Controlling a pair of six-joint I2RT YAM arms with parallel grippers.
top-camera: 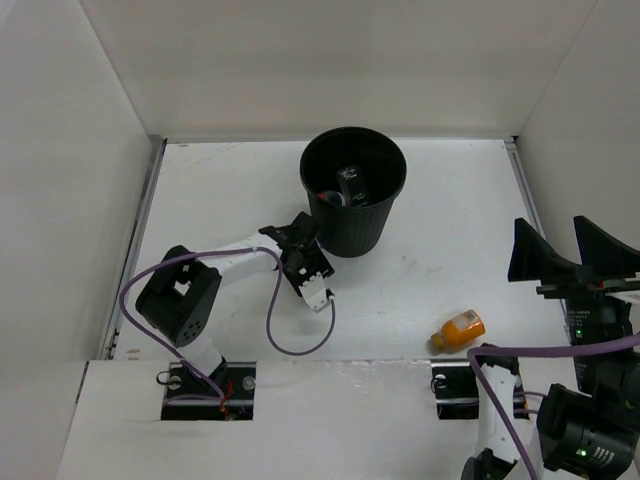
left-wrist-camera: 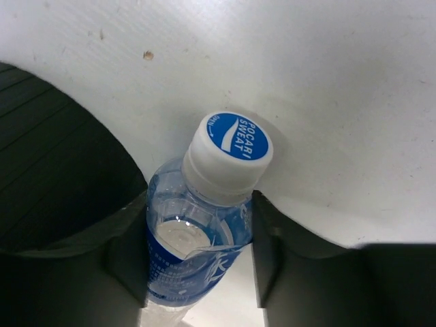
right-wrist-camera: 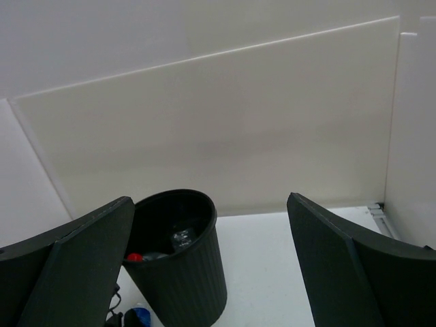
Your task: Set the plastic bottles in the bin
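We have the left jaws clamped on the blue-label bottle point(left-wrist-camera: 201, 218) just under its white cap. The dark fingers point(left-wrist-camera: 129, 255) press on either side of the shoulder. We judge that a grip below the cap's flare keeps the smooth plastic from sliding out on the lift. The bottle sits at the centre of the left wrist view, and the ribbed wall of the bin point(left-wrist-camera: 54, 157) fills the left of that frame. So the bottle is just beside the bin, not over it. We cannot tell whether it is clear of the worktop point(left-wrist-camera: 320, 75).

In the overhead view the bin point(top-camera: 355, 232) stands at upper centre. The left arm point(top-camera: 232, 262) reaches to the bin's lower left, and its wrist hides the bottle. The bin is tall, so we think the bottle must rise above the rim before it is released.

The right jaws are wide apart and hold nothing. They are raised at the right edge of the overhead view. Their camera looks across at the bin in the lower left of its frame, where a red cap point(right-wrist-camera: 134, 257) shows inside.

The orange bottle point(top-camera: 459, 329) lies on its side at lower right of centre, well apart from the bin. It is nearer the right arm point(top-camera: 497, 405), which we expect will take it.
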